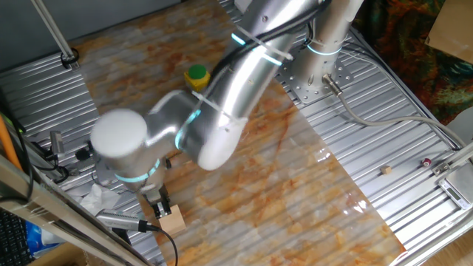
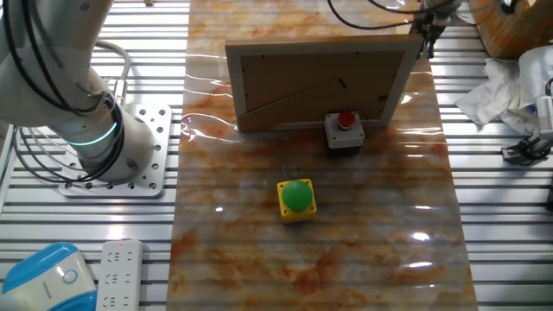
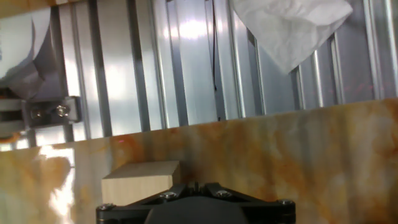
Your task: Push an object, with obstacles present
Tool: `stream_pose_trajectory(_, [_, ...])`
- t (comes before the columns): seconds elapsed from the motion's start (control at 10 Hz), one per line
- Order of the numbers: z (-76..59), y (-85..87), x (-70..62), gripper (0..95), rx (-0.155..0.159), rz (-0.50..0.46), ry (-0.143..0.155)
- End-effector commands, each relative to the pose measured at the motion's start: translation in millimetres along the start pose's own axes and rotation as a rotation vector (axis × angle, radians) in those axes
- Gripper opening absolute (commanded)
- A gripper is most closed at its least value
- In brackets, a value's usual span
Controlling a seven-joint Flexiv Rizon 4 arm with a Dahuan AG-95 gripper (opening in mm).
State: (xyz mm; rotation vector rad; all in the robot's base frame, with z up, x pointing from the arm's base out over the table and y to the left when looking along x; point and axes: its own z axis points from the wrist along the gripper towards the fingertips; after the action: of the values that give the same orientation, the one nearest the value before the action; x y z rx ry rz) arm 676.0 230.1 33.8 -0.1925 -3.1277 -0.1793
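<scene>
Gripper (image 1: 161,205) sat low at the near edge of the marbled mat (image 1: 295,192) in one fixed view, fingers down beside the wooden cube (image 1: 172,219), apparently touching its far-left side; contact not certain. The fingers were closed in the hand view, where they showed at the bottom with the cube (image 3: 142,181) just above them, left of centre, near the mat's edge. In the other fixed view the wooden-framed panel (image 2: 321,79) stood with the grey box with red button (image 2: 345,130) touching it, and the yellow box with green button (image 2: 297,199) nearer.
</scene>
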Motion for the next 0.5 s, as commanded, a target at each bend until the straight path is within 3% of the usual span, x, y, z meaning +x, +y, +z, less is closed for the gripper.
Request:
stream_pose_trajectory(0.1, [-1.6, 0.6, -0.1, 0.0, -0.024, 0.011, -0.001])
stream_pose_trajectory(0.5, [-2.8, -5.6, -6.0, 0.0, -0.012, -0.01, 0.001])
